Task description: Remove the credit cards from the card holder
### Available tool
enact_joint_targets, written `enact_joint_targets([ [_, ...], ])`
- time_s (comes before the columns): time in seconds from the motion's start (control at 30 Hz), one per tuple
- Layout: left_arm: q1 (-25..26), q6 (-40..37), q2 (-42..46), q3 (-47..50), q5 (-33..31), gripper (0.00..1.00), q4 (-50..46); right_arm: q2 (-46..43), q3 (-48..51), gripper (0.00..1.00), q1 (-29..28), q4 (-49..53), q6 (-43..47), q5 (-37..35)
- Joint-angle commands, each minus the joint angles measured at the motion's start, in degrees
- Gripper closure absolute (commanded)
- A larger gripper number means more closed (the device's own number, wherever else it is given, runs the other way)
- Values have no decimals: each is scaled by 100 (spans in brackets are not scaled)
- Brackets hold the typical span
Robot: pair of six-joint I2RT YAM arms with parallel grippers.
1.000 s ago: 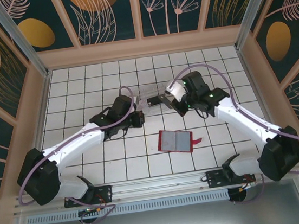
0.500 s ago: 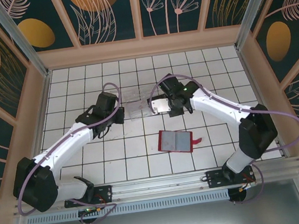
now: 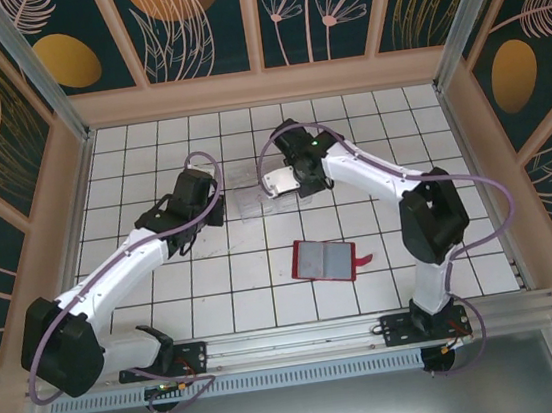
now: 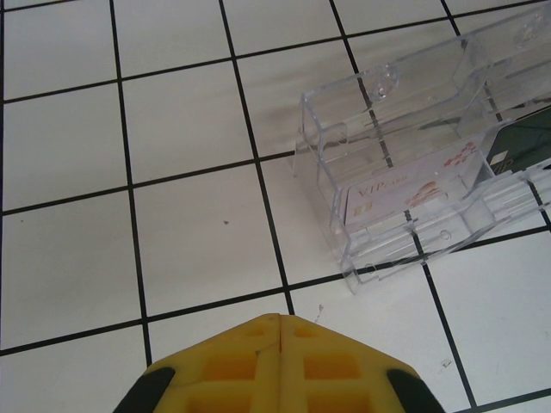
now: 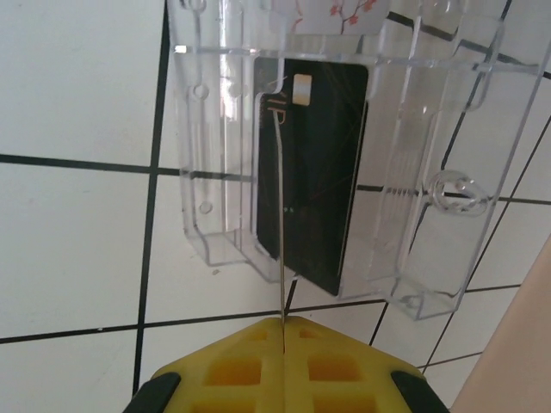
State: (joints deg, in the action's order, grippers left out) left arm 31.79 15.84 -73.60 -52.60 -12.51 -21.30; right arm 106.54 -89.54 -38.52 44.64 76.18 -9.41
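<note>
Table edges: the white tiled table (image 3: 148,152) is closed in on three sides by a pale wooden frame (image 3: 252,89); a metal rail (image 3: 302,339) is seen along the near edge.
Open room: bare tiles are left all around the card holder (image 3: 323,259), which is laid open and flat, well apart from the clear plastic tray (image 4: 320,146) and nearer the rail.
Left gripper (image 4: 280,331): its yellow fingertips are pressed together with nothing between them; it is held near the tray's corner, apart from it.
Right gripper (image 5: 282,331): it is clamped on a held card (image 5: 280,215), seen edge-on as a thin pale line reaching over the tray.
Held card from above: it cannot be made out; whether the tray is touched cannot be told.
In the tray: a dark card (image 5: 318,172) with a small pale mark at one end is lodged in one compartment; a white VIP card (image 4: 400,194) with red blossom print is lodged in the next.
Cut off: in the left wrist view the dark card and the tray's far end are cropped by the frame.
Hard to make out: from above the tray is nearly lost against the tiles.
Materials: the tray is made of clear rigid plastic with thin dividers; the card holder is red outside and grey-blue inside, with a small red closing tab (image 3: 365,255); the tiles are glossy, with dark grout lines.
</note>
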Motion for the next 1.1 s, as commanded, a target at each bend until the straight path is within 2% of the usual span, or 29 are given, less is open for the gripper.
enact_joint_targets([
  [0.0,-32,-98,74,61,-26,100,-76,228,-450,100,63,388,16,125],
  [0.77,-41,-91,-31,92,64,100,-67,1254,-1425,100,241,803,-401,746],
  [1.07,-34,-102,-73,83,82,100,-65,1408,-1495,100,254,732,-433,568],
])
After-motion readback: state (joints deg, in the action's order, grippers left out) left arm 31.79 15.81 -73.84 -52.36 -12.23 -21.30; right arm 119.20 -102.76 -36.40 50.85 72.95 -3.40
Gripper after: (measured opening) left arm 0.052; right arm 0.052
